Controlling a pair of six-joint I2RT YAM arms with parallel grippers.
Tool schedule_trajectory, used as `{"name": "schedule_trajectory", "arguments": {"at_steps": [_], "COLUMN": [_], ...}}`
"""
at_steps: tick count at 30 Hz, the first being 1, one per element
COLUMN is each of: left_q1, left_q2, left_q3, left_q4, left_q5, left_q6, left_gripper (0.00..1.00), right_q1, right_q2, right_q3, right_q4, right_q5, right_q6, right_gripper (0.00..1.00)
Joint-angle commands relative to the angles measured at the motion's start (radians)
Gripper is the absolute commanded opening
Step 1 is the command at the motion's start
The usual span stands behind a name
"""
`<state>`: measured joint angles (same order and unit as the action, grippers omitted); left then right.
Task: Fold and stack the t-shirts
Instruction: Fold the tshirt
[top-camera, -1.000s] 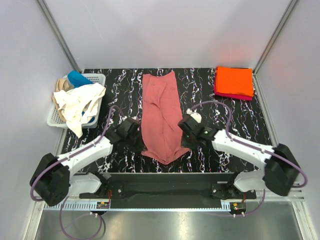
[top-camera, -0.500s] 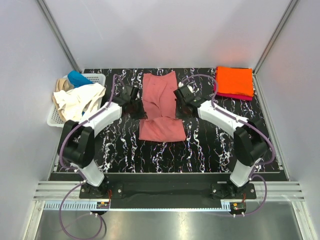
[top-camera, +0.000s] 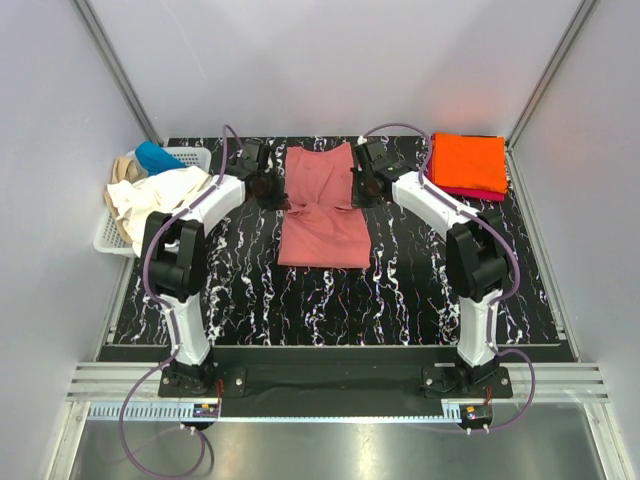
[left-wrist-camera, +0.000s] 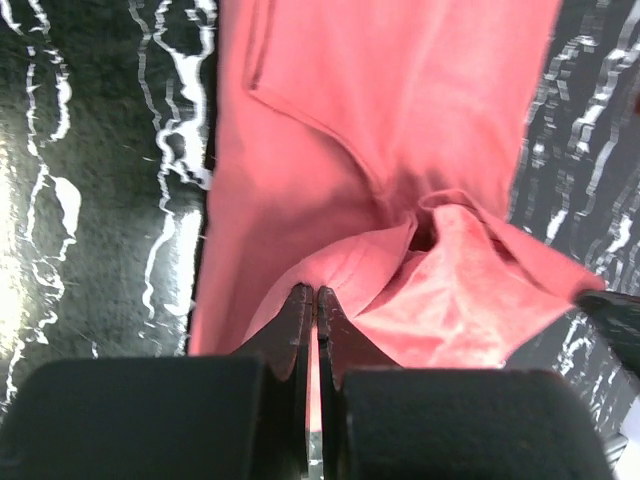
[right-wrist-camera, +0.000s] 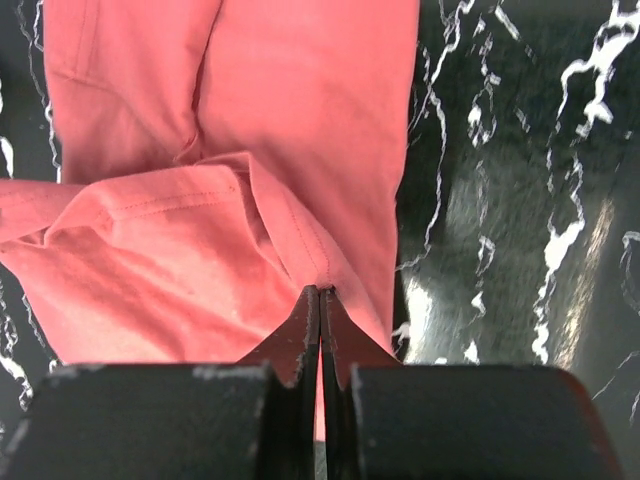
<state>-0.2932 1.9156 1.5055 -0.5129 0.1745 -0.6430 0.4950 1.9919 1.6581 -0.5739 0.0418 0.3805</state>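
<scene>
salmon-pink t-shirt (top-camera: 322, 225) is pinched by left hand (left-wrist-camera: 308, 298) and right hand (right-wrist-camera: 319, 294), between white basket (top-camera: 192, 155) and orange tee (top-camera: 468, 160).

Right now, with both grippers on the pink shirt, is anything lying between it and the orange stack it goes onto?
Nothing visible lies there. Between the salmon-pink t-shirt and the orange t-shirt stack is only bare table. The right arm reaches over that strip, with the right gripper shut on the shirt's edge.

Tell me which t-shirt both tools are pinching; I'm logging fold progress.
The salmon-pink t-shirt mid-table: left tool and right tool both clamp it. The orange tee and magenta tee lie stacked far right.
</scene>
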Motion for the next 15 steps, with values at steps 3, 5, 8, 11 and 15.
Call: {"name": "schedule_trajectory", "arguments": {"at_steps": [3, 5, 8, 11, 15], "left_q1": [0.042, 0.051, 0.054, 0.057, 0.06], "left_q2": [0.049, 0.071, 0.092, 0.111, 0.157], "left_q3": [0.085, 0.117, 0.154, 0.177, 0.202], "left_q4": [-0.01, -0.009, -0.009, -0.007, -0.007], "left_q5": [0.026, 0.033, 0.049, 0.039, 0.026], "left_q6": [0.023, 0.032, 0.048, 0.055, 0.052], "left_gripper": [0.0, 0.0, 0.0, 0.0, 0.0], "right_q1": [-0.032, -0.044, -0.055, -0.062, -0.076], "right_q2": [0.037, 0.048, 0.065, 0.088, 0.142], "right_q3": [0.106, 0.132, 0.164, 0.192, 0.227], "right_q4": [0.003, 0.003, 0.003, 0.002, 0.003], "right_q5": [-0.039, -0.068, -0.089, -0.108, -0.135], "right_q6": [-0.061, -0.071, -0.084, -0.095, -0.098], "right_gripper": [0.0, 0.0, 0.0, 0.0, 0.0]}}
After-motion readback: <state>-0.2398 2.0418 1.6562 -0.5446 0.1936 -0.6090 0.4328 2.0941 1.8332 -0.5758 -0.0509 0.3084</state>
